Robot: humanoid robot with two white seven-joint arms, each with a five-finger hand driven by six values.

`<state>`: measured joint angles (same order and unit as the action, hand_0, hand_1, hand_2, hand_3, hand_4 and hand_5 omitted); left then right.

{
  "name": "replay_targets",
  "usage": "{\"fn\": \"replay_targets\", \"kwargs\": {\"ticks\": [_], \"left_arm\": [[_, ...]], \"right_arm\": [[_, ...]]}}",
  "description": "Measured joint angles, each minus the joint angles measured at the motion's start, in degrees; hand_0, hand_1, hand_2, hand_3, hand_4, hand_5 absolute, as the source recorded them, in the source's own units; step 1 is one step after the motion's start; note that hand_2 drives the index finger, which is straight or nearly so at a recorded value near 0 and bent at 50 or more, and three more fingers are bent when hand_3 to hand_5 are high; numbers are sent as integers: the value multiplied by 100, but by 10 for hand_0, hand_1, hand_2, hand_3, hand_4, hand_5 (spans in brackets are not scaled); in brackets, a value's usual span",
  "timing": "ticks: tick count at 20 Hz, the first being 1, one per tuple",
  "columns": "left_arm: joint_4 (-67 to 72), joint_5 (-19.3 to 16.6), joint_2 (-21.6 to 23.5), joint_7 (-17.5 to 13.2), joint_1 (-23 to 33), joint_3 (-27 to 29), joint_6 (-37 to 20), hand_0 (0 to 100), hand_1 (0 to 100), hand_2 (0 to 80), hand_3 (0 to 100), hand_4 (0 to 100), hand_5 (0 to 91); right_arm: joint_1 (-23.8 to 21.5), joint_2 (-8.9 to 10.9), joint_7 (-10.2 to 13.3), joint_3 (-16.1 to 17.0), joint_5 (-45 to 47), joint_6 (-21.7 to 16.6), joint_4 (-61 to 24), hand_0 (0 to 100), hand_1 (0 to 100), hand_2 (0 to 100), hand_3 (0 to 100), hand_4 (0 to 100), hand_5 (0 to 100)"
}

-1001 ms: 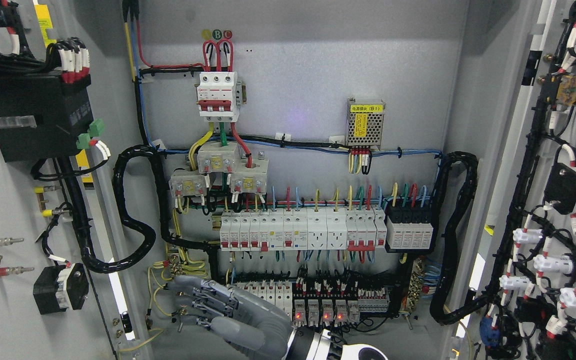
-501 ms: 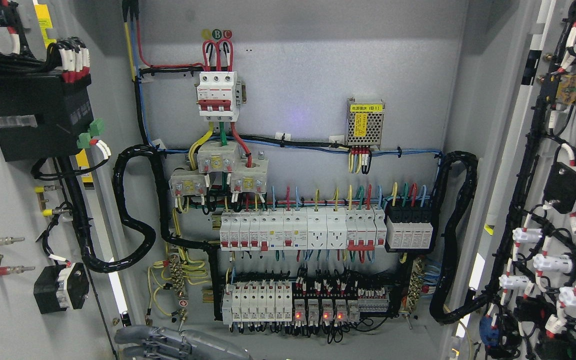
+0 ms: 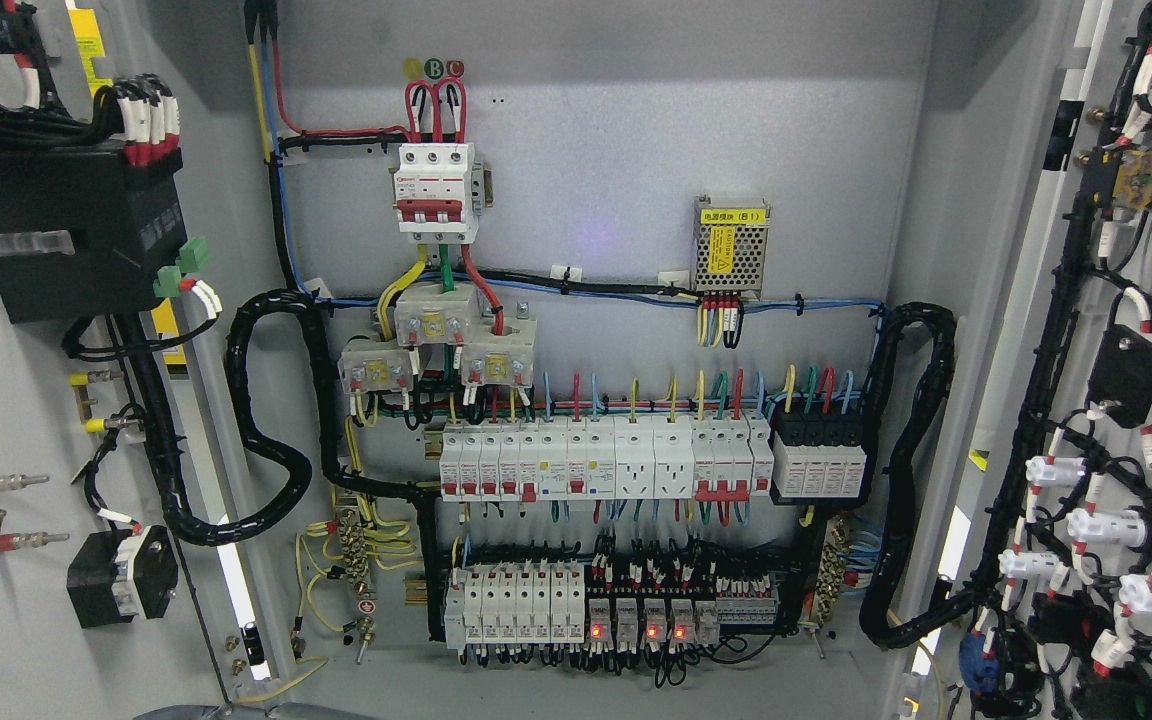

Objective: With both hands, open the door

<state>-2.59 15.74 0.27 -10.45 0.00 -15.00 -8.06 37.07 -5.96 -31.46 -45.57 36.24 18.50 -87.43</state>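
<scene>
Evidently both doors stand swung wide: left door (image 3: 26, 400), right door (image 3: 1126, 400), cabinet interior (image 3: 596, 250) exposed. I see only a sliver of one robot hand, so grip state unknown; opening looks complete, retreat next.

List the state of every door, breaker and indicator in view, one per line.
Left door: swung open.
Right door: swung open.
Three-pole breaker: wired, lever position unclear.
Relay indicators: three glowing red.
Robot hands: one just in view.
</scene>
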Motion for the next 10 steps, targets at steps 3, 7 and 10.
{"fn": "replay_targets", "kwargs": {"ticks": [3,7,10], "left_arm": [[-2,0,-6,1,0,-1,1,120,556,0,0,0,0],[-3,0,-12,2,0,-2,4,120,556,0,0,0,0],[-3,0,-16,3,0,-3,4,120,556,0,0,0,0]], "right_arm": [[22,-57,5,-81,7,108,4,0,500,40,0,0,0],[50,-115,22,-167,8,160,7,0,500,40,0,0,0],[83,-148,138,-218,8,208,9,0,500,40,0,0,0]]}}
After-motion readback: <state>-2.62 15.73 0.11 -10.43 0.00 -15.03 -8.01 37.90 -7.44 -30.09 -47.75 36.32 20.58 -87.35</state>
